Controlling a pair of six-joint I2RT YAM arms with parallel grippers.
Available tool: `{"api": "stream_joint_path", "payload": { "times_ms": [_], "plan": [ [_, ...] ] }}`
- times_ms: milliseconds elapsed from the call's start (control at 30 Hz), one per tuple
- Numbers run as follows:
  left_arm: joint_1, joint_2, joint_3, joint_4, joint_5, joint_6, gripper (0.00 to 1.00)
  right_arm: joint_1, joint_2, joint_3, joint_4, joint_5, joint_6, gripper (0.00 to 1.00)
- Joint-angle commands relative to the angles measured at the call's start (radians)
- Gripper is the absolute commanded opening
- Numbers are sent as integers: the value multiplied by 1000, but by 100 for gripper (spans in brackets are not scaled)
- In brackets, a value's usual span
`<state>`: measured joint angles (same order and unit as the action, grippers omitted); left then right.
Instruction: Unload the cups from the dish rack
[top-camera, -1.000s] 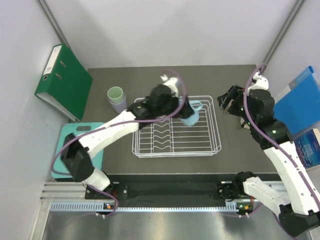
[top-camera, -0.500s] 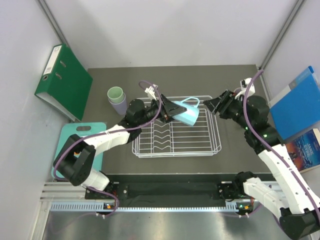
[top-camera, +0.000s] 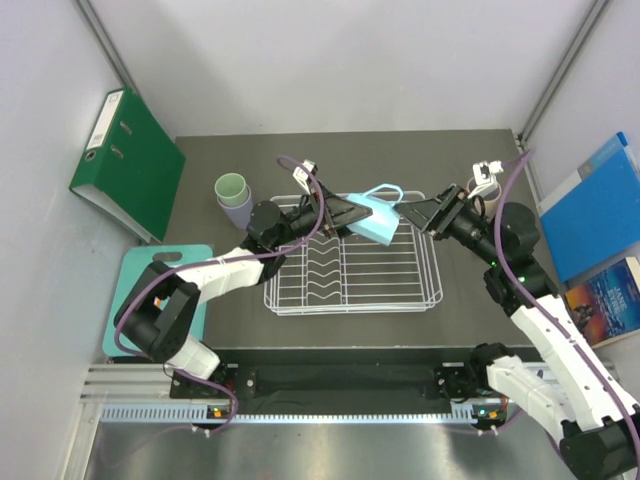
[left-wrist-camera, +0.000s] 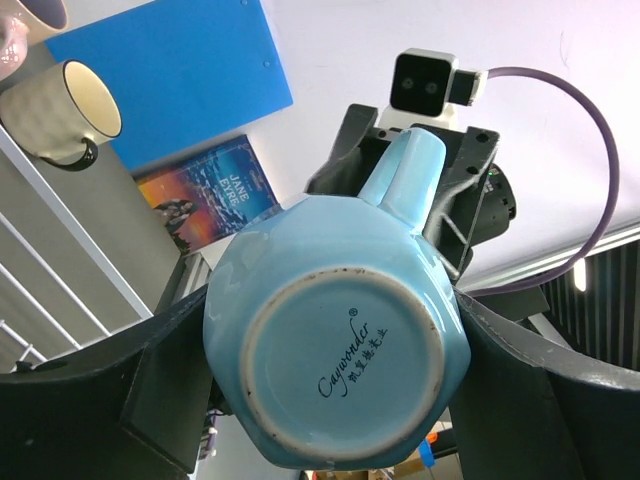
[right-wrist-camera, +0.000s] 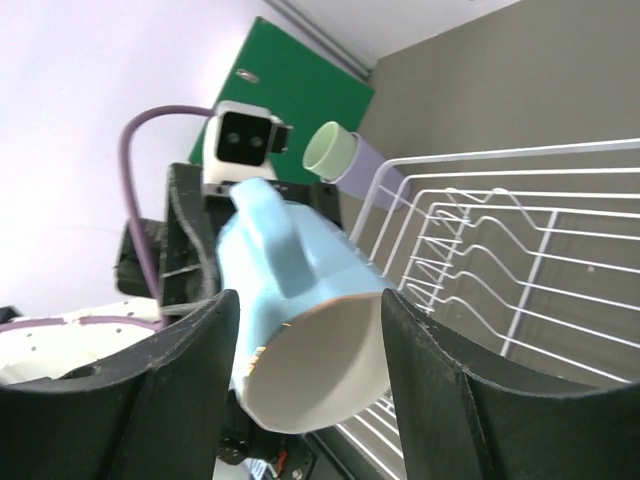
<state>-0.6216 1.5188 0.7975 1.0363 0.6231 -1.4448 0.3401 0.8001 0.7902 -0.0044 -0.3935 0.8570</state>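
My left gripper is shut on the light blue handled cup and holds it on its side above the far edge of the white wire dish rack. In the left wrist view the fingers clamp the cup's base. My right gripper is open, with its jaws either side of the cup's mouth. A mint green cup sits stacked in a lavender cup left of the rack. A cream cup stands on the table right of the rack.
A green binder leans at the far left. A teal cutting board lies near left. A blue folder and a book lie at the right edge. Rack prongs show below the cup.
My left gripper has lifted the blue cup off the rack and turned it on its side, mouth towards the right arm. My right gripper has moved left until its jaws flank the cup's mouth.
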Motion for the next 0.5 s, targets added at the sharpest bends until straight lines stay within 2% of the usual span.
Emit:
{"api": "stream_joint_path", "payload": {
  "times_ms": [0, 233, 467],
  "plan": [
    [-6, 11, 71, 165, 23, -28, 0, 20, 14, 0, 133, -64, 39, 57],
    [-9, 43, 86, 174, 47, -42, 0, 63, 100, -3, 225, -127, 88, 47],
    [-10, 87, 120, 177, 84, -52, 0, 109, 174, 9, 288, -173, 108, 47]
  ]
}}
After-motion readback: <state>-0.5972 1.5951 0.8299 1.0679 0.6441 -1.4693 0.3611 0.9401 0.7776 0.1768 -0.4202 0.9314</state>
